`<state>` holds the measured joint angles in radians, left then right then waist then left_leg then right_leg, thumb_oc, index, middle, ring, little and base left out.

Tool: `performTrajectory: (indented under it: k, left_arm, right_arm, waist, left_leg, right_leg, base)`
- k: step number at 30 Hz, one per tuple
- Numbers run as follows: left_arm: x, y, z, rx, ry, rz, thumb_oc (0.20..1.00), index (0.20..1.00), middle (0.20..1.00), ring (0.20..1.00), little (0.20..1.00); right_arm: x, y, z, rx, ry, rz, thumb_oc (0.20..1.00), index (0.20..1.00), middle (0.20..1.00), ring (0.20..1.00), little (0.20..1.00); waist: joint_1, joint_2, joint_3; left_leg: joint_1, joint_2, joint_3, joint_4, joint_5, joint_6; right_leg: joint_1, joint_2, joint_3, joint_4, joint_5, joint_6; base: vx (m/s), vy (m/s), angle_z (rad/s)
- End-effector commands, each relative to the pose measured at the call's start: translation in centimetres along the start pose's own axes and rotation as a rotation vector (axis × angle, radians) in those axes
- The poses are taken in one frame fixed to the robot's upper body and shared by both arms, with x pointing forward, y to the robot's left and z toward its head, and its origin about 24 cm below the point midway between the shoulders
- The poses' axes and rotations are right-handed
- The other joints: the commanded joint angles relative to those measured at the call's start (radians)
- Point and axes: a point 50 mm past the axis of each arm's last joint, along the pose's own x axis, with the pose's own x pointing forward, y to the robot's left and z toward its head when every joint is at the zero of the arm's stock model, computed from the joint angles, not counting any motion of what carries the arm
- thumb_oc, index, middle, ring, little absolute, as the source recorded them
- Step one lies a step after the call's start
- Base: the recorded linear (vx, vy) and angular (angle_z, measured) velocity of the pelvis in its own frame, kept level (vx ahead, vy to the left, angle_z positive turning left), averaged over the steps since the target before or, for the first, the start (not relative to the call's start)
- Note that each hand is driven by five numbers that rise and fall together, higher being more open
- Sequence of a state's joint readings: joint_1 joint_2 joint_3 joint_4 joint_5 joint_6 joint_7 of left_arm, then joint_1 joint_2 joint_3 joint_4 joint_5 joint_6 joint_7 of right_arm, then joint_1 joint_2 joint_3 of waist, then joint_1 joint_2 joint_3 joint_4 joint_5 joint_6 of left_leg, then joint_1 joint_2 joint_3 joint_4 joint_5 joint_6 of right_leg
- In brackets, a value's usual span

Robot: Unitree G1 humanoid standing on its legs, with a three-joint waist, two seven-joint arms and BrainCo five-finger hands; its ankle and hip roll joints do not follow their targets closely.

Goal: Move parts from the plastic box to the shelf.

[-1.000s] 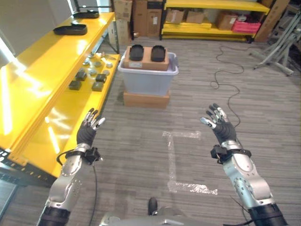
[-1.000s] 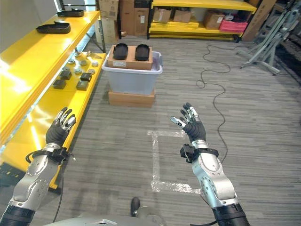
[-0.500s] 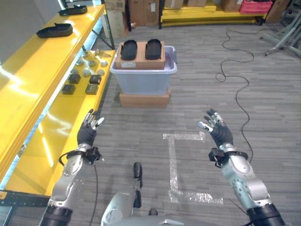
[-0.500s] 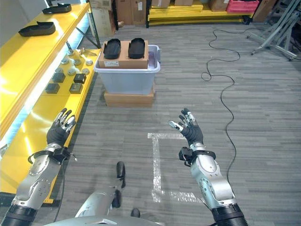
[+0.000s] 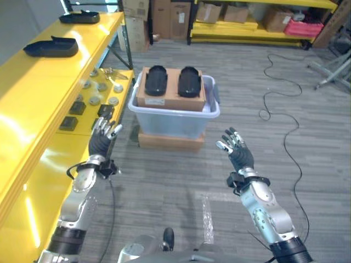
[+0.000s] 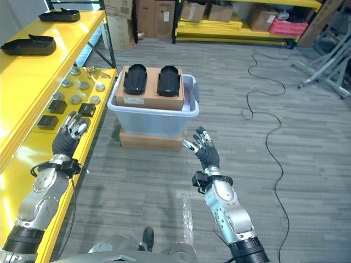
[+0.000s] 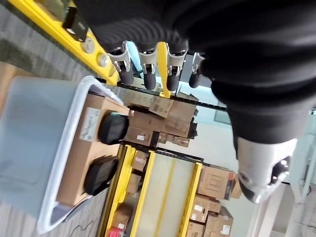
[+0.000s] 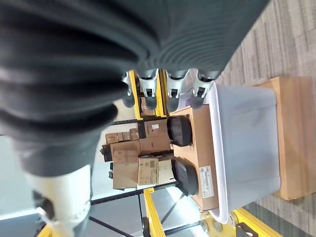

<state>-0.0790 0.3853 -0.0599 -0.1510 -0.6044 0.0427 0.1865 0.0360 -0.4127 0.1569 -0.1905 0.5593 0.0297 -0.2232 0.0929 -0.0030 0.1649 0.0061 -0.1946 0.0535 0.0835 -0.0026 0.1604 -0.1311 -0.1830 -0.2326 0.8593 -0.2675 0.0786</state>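
Two black parts (image 5: pixel 155 80) lie on a cardboard box set in the plastic box (image 5: pixel 174 118), ahead of both hands. Left hand (image 5: pixel 102 141) and right hand (image 5: pixel 237 153) are raised, open and empty. This looks like the approach step; next, reaching forward to grasp a part.

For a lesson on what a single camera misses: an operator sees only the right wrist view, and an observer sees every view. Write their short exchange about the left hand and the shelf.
Operator: I see a box with a carton in it. Where is my left hand?
Observer: The left hand is raised beside the front edge of the yellow shelf, open and empty.
Operator: Is anything on that shelf yet?
Observer: Yes. Small parts, some round and some square, lie in rows on its lower level, beyond the left hand.
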Motion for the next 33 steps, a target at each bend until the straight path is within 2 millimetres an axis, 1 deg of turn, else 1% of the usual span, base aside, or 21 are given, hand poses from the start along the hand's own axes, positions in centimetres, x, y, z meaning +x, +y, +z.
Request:
performTrajectory:
  k: [1, 2, 4, 6, 9, 13, 14, 15, 17, 18, 19, 20, 22, 24, 25, 27, 29, 30, 31, 32, 33]
  left_arm:
    - [-0.9, 0.5, 1.7, 0.072, -0.075, -0.033, 1.000, 1.000, 1.000, 1.000, 1.000]
    - [-0.9, 0.6, 1.8, 0.078, -0.082, -0.032, 1.000, 1.000, 1.000, 1.000, 1.000]
    - [-1.1, 0.7, 1.8, 0.061, -0.086, -0.041, 1.000, 1.000, 1.000, 1.000, 1.000]
    - [-1.3, 0.6, 1.6, 0.061, -0.088, -0.063, 1.000, 1.000, 1.000, 1.000, 1.000]
    - [-2.2, 0.9, 1.1, 0.055, -0.084, -0.096, 1.000, 1.000, 1.000, 1.000, 1.000]
    - [-3.0, 1.2, 0.6, 0.007, -0.065, -0.088, 1.000, 1.000, 1.000, 1.000, 1.000]
    - [-3.0, 1.0, 0.4, -0.024, -0.055, -0.097, 1.000, 1.000, 1.000, 1.000, 1.000]
    - [-2.9, 0.5, 0.3, -0.029, -0.060, -0.111, 1.000, 1.000, 1.000, 1.000, 1.000]
    - [-2.8, 0.3, 0.3, -0.030, -0.065, -0.113, 1.000, 1.000, 1.000, 1.000, 1.000]
    - [-2.6, 0.1, 0.3, -0.043, -0.072, -0.102, 1.000, 1.000, 1.000, 1.000, 1.000]
    - [-2.4, -0.1, 0.2, -0.048, -0.070, -0.092, 1.000, 1.000, 1.000, 1.000, 1.000]
    - [-2.2, -0.3, 0.1, -0.044, -0.069, -0.092, 1.000, 1.000, 1.000, 1.000, 1.000]
    - [-2.1, -0.6, -0.2, -0.037, -0.067, -0.097, 1.000, 1.000, 1.000, 1.000, 1.000]
    - [-1.9, -0.6, -0.4, -0.033, -0.065, -0.092, 1.000, 1.000, 1.000, 1.000, 1.000]
    - [-1.9, -0.4, -0.5, -0.038, -0.068, -0.083, 1.000, 1.000, 1.000, 1.000, 1.000]
    - [-2.0, -0.1, -0.3, -0.035, -0.073, -0.075, 1.000, 1.000, 1.000, 1.000, 1.000]
    - [-1.9, -0.2, -0.2, -0.051, -0.070, -0.080, 1.000, 1.000, 1.000, 1.000, 1.000]
    - [-1.8, -0.3, 0.1, -0.052, -0.067, -0.091, 1.000, 1.000, 1.000, 1.000, 1.000]
    - [-1.7, -0.4, 0.1, -0.048, -0.064, -0.093, 1.000, 1.000, 1.000, 1.000, 1.000]
    - [-1.5, -0.4, 0.3, -0.038, -0.075, -0.101, 1.000, 1.000, 1.000, 1.000, 1.000]
    - [-1.5, -0.4, 0.5, -0.027, -0.089, -0.105, 1.000, 1.000, 1.000, 1.000, 1.000]
  right_arm:
    - [0.8, 0.0, 2.2, -0.013, -0.120, 0.030, 1.000, 1.000, 1.000, 1.000, 1.000]
    - [0.8, -0.2, 2.3, -0.009, -0.126, 0.036, 1.000, 1.000, 1.000, 1.000, 1.000]
    - [0.8, -1.2, 3.0, -0.007, -0.144, 0.045, 1.000, 1.000, 1.000, 1.000, 1.000]
    - [0.6, -1.5, 3.2, -0.010, -0.150, 0.036, 1.000, 1.000, 1.000, 1.000, 1.000]
    - [-0.3, -2.1, 3.2, -0.014, -0.156, 0.022, 1.000, 1.000, 1.000, 1.000, 1.000]
    - [-0.7, -2.8, 3.4, -0.033, -0.148, 0.009, 1.000, 1.000, 1.000, 1.000, 1.000]
    - [-0.6, -3.0, 3.6, -0.044, -0.154, 0.010, 1.000, 1.000, 1.000, 1.000, 1.000]
    - [-0.5, -3.3, 4.2, -0.068, -0.167, 0.006, 1.000, 1.000, 1.000, 1.000, 1.000]
    - [-0.3, -3.5, 4.5, -0.073, -0.170, 0.005, 1.000, 1.000, 1.000, 1.000, 1.000]
    - [0.0, -3.6, 4.7, -0.077, -0.174, 0.005, 1.000, 1.000, 1.000, 1.000, 1.000]
    - [0.4, -3.6, 4.8, -0.090, -0.178, 0.002, 1.000, 1.000, 1.000, 1.000, 1.000]
    - [0.6, -3.4, 4.8, -0.089, -0.178, 0.006, 1.000, 1.000, 1.000, 1.000, 1.000]
    - [0.9, -3.3, 4.7, -0.092, -0.182, 0.006, 1.000, 1.000, 1.000, 1.000, 1.000]
    - [1.0, -3.2, 4.6, -0.094, -0.182, 0.003, 1.000, 1.000, 1.000, 1.000, 1.000]
    - [1.0, -3.0, 4.4, -0.088, -0.179, 0.006, 1.000, 1.000, 1.000, 1.000, 1.000]
    - [0.9, -2.7, 4.0, -0.082, -0.170, 0.008, 1.000, 1.000, 1.000, 1.000, 1.000]
    - [0.8, -2.8, 3.9, -0.098, -0.170, -0.008, 1.000, 1.000, 1.000, 1.000, 1.000]
    - [0.7, -2.9, 3.8, -0.100, -0.172, -0.016, 1.000, 1.000, 1.000, 1.000, 1.000]
    - [0.5, -3.1, 3.9, -0.103, -0.169, -0.020, 1.000, 1.000, 1.000, 1.000, 1.000]
    - [0.1, -3.6, 4.3, -0.119, -0.178, -0.062, 1.000, 1.000, 1.000, 1.000, 1.000]
    - [0.0, -4.0, 4.3, -0.139, -0.179, -0.108, 1.000, 1.000, 1.000, 1.000, 1.000]
  waist:
    - [0.013, -0.005, -0.032]
    - [0.000, -0.007, -0.022]
    - [-0.047, -0.027, 0.003]
    - [-0.060, -0.024, 0.010]
    - [-0.079, -0.025, 0.015]
    - [-0.096, -0.043, -0.011]
    - [-0.099, -0.047, -0.021]
    - [-0.103, -0.052, -0.038]
    - [-0.103, -0.052, -0.043]
    - [-0.102, -0.055, -0.047]
    - [-0.098, -0.061, -0.047]
    - [-0.093, -0.066, -0.042]
    - [-0.081, -0.072, -0.029]
    - [-0.069, -0.074, -0.014]
    - [-0.064, -0.068, -0.005]
    - [-0.059, -0.064, 0.002]
    - [-0.059, -0.057, -0.002]
    - [-0.062, -0.048, -0.002]
    - [-0.068, -0.043, -0.003]
    - [-0.081, -0.036, -0.016]
    - [-0.081, -0.028, -0.019]
  left_leg:
    - [-0.070, 0.074, 0.016, 0.002, 0.009, -0.045]
    - [-0.042, 0.077, 0.009, 0.000, -0.004, -0.051]
    - [0.030, 0.072, -0.033, 0.011, -0.083, -0.068]
    - [0.054, 0.080, -0.062, 0.020, -0.104, -0.069]
    - [0.104, 0.112, -0.077, 0.029, -0.146, -0.077]
    - [0.147, 0.160, -0.091, 0.045, -0.173, -0.113]
    - [0.158, 0.184, -0.089, 0.055, -0.162, -0.129]
    - [0.161, 0.233, -0.076, 0.091, -0.107, -0.151]
    - [0.152, 0.254, -0.070, 0.126, -0.071, -0.162]
    - [0.128, 0.277, -0.062, 0.194, -0.030, -0.174]
    - [0.074, 0.301, -0.058, 0.328, 0.040, -0.191]
    - [0.017, 0.305, -0.067, 0.445, 0.077, -0.196]
    - [-0.102, 0.285, -0.100, 0.630, 0.103, -0.189]
    - [-0.195, 0.235, -0.115, 0.684, 0.093, -0.167]
    - [-0.224, 0.213, -0.106, 0.652, 0.075, -0.155]
    - [-0.218, 0.201, -0.068, 0.498, 0.064, -0.155]
    - [-0.198, 0.195, -0.024, 0.254, 0.088, -0.169]
    - [-0.207, 0.199, -0.023, 0.190, 0.126, -0.182]
    - [-0.206, 0.204, -0.011, 0.164, 0.138, -0.190]
    - [-0.141, 0.189, -0.024, 0.063, 0.082, -0.180]
    - [-0.100, 0.179, -0.043, 0.019, 0.069, -0.179]
  right_leg:
    - [0.027, 0.049, -0.001, -0.403, 0.321, 0.032]
    - [0.009, 0.055, 0.001, -0.494, 0.338, 0.035]
    - [-0.053, 0.063, 0.053, -0.862, 0.433, 0.065]
    - [-0.079, 0.061, 0.095, -0.947, 0.454, 0.069]
    - [-0.097, 0.048, 0.124, -0.945, 0.478, 0.074]
    - [-0.040, 0.073, 0.149, -0.896, 0.469, 0.063]
    - [-0.026, 0.079, 0.146, -0.872, 0.466, 0.053]
    - [-0.003, 0.091, 0.128, -0.859, 0.456, 0.036]
    - [0.012, 0.102, 0.122, -0.863, 0.449, 0.024]
    - [0.029, 0.114, 0.116, -0.872, 0.440, 0.008]
    - [0.057, 0.134, 0.121, -0.891, 0.428, -0.018]
    - [0.076, 0.146, 0.128, -0.904, 0.424, -0.036]
    - [0.103, 0.163, 0.143, -0.920, 0.421, -0.061]
    - [0.130, 0.172, 0.160, -0.929, 0.415, -0.068]
    - [0.148, 0.180, 0.168, -0.937, 0.408, -0.065]
    - [0.177, 0.182, 0.166, -0.946, 0.395, -0.057]
    - [0.187, 0.169, 0.147, -0.947, 0.389, -0.039]
    - [0.193, 0.166, 0.146, -0.947, 0.388, -0.036]
    - [0.195, 0.160, 0.140, -0.947, 0.382, -0.033]
    - [0.190, 0.141, 0.132, -0.947, 0.385, -0.019]
    - [0.186, 0.139, 0.134, -0.947, 0.381, -0.014]
  base:
    - [0.29, -0.126, 0.27]
    - [0.35, -0.162, 0.20]
    - [0.56, -0.261, 0.35]
    - [0.45, -0.205, 0.80]
    - [0.51, -0.257, 0.40]
    - [0.42, -0.268, 0.57]
    - [0.51, -0.386, 1.00]
    - [0.39, -0.318, 0.71]
    - [0.25, -0.250, 0.21]
    - [0.30, -0.360, 0.16]
    - [0.29, -0.390, 0.15]
    - [0.21, -0.320, -0.11]
    - [0.11, -0.198, -0.61]
    - [0.09, -0.095, -0.48]
    - [0.10, -0.013, -0.30]
    - [0.10, 0.051, -0.36]
    - [0.09, 0.151, -0.18]
    - [0.09, 0.157, -0.05]
    - [0.13, 0.238, 0.29]
    - [0.13, 0.242, 0.20]
    - [0.11, 0.218, 0.11]
